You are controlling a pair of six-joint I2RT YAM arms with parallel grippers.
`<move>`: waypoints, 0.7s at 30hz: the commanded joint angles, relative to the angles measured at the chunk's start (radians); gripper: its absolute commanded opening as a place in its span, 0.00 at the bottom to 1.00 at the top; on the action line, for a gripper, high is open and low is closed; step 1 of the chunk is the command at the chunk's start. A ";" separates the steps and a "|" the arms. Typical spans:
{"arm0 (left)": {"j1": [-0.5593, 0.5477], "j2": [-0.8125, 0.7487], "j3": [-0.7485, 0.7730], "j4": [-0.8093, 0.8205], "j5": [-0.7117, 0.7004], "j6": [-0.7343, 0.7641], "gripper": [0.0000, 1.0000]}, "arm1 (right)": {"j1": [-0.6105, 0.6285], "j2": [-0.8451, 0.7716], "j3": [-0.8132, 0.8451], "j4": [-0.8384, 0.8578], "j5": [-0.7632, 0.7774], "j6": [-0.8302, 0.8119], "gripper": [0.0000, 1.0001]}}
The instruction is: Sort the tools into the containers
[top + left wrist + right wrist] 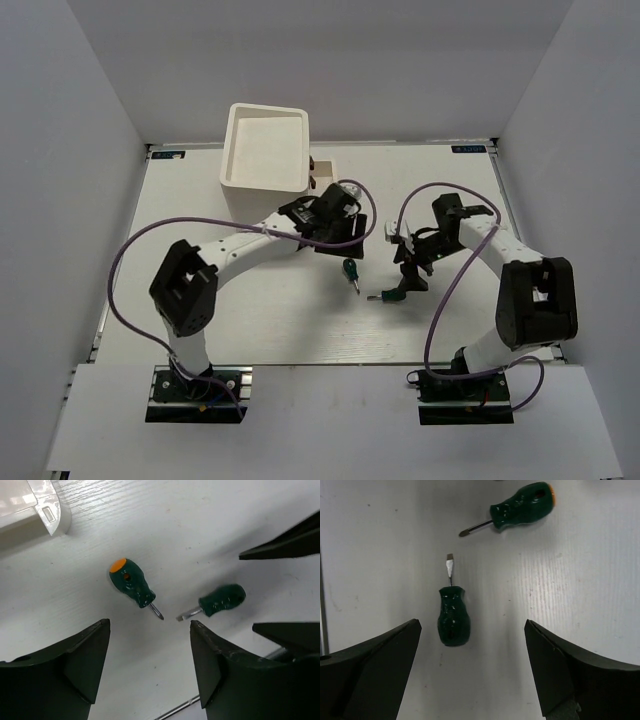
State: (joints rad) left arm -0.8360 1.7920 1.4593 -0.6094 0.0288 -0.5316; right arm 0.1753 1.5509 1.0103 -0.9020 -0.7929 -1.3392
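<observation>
top view: white drawer cabinet (265,150) stands at the back of the table (250,320), just left of centre; green phillips screwdriver (351,272) and green flat-blade screwdriver (392,295) lie between the arms.
left wrist: left end effector (148,630) open, empty.
right wrist: right end effector (472,630) open above the flat-blade screwdriver.

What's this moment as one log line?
left claw: open, empty | right claw: open, empty | orange-capped screwdriver, flat-blade screwdriver: on table, untouched
</observation>
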 commanded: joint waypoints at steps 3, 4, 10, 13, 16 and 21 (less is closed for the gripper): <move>-0.058 0.090 0.113 -0.122 -0.233 -0.182 0.75 | -0.003 -0.061 -0.042 0.164 0.026 0.097 0.90; -0.058 0.107 0.122 -0.133 -0.242 -0.195 0.75 | -0.003 -0.072 -0.062 0.185 0.020 0.100 0.90; -0.107 0.175 0.125 -0.153 -0.291 -0.284 0.74 | -0.003 -0.078 -0.076 0.226 0.003 0.150 0.90; -0.117 0.224 0.145 -0.142 -0.317 -0.297 0.74 | -0.003 -0.087 -0.078 0.230 -0.005 0.160 0.90; -0.126 0.276 0.193 -0.142 -0.351 -0.306 0.73 | -0.005 -0.097 -0.084 0.227 -0.017 0.164 0.90; -0.126 0.340 0.237 -0.151 -0.372 -0.306 0.67 | -0.010 -0.123 -0.113 0.230 -0.019 0.166 0.90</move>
State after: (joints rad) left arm -0.9489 2.1021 1.6474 -0.7589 -0.2958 -0.8188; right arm 0.1417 1.4796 0.9096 -0.6830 -0.7593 -1.1439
